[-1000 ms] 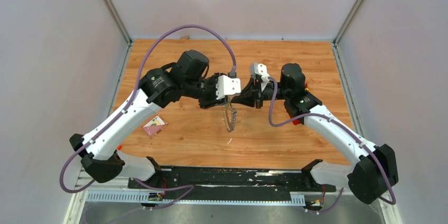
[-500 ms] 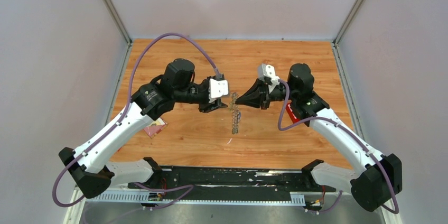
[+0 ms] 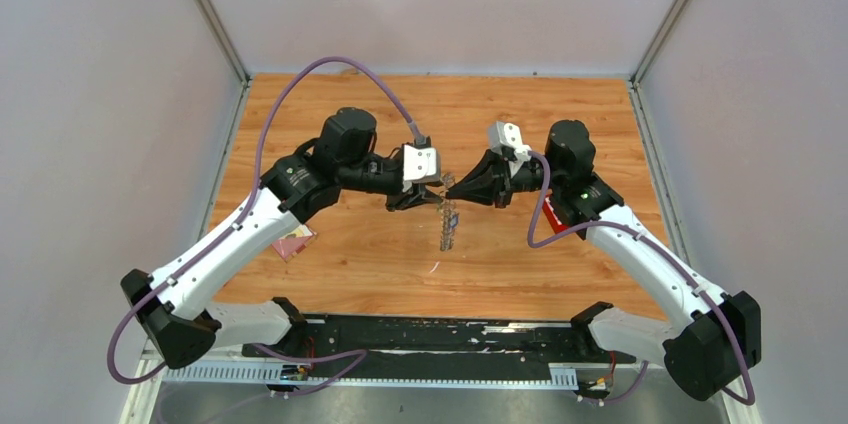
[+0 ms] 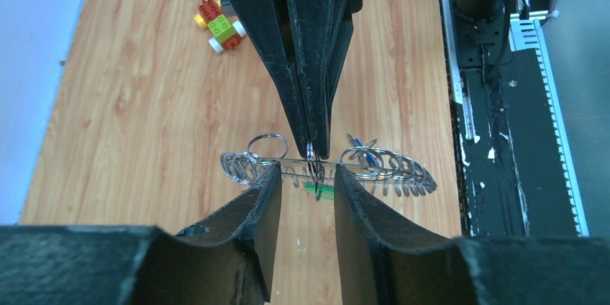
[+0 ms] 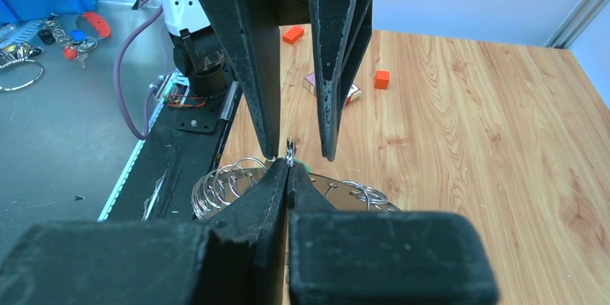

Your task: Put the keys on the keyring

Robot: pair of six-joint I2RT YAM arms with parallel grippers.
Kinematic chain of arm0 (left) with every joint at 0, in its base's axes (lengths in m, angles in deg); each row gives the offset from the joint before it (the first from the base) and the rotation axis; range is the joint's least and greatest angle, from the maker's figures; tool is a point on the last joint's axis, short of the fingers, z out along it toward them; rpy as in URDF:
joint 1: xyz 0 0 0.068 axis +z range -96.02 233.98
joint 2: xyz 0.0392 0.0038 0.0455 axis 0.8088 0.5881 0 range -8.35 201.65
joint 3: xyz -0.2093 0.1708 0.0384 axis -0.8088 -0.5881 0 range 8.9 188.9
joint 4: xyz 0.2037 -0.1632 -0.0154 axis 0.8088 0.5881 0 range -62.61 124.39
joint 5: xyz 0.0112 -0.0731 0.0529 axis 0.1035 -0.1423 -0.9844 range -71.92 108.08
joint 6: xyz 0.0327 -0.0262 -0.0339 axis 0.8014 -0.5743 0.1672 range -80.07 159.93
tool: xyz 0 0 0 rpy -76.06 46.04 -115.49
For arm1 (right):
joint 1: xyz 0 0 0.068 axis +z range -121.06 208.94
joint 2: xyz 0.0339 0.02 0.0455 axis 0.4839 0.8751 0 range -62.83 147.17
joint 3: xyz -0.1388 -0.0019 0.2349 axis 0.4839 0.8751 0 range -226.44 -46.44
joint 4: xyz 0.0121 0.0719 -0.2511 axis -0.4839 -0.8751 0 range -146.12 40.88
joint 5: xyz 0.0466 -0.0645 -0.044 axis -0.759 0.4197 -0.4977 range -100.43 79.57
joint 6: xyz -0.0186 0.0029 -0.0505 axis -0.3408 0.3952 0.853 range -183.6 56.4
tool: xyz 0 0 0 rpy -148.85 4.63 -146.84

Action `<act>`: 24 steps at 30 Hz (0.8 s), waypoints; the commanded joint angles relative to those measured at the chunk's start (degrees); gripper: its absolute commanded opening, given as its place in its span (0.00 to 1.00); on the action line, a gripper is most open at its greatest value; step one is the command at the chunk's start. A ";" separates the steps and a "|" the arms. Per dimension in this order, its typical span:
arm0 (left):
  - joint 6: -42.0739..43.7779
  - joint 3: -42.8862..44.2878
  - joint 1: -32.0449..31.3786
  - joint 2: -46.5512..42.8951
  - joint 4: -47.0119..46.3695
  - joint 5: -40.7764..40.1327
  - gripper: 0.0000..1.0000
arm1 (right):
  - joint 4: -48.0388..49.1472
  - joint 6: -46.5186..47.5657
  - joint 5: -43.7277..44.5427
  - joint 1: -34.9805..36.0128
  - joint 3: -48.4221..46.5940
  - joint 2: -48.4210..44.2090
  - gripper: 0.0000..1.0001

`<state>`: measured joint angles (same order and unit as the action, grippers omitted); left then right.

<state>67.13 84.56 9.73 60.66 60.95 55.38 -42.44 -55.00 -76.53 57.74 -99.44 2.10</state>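
keyring aloft, threading unsettled

the right gripper [image 5: 289,167], tips pressed together, pinches the thin silver wire of the keyring [image 4: 381,170], which hangs above the grained wooden table [image 4: 144,118]. the left gripper [image 4: 305,172] is spread, straddling that wire without gripping it. a green key [image 4: 319,189] sits just under the pinch, and a blue key [image 4: 365,155] lies among the keyring's shiny coils. i cannot tell whether either is threaded, so i judge the job about midway.
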 commanded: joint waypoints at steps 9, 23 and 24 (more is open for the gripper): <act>-1.46 -0.02 0.39 1.62 0.14 3.50 0.28 | 3.52 -0.59 -0.96 -0.16 -1.93 -1.43 0.00; -1.25 2.15 0.48 3.01 2.87 4.18 0.00 | 2.68 0.59 0.51 -0.23 -1.68 -1.32 0.00; -1.38 2.46 0.48 2.93 3.10 4.04 0.00 | 2.27 1.25 1.07 -0.23 -1.71 -1.30 0.00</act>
<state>66.17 84.78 10.23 63.28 61.93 58.73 -42.86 -54.93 -76.42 57.65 -99.44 2.10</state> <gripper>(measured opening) 0.011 0.013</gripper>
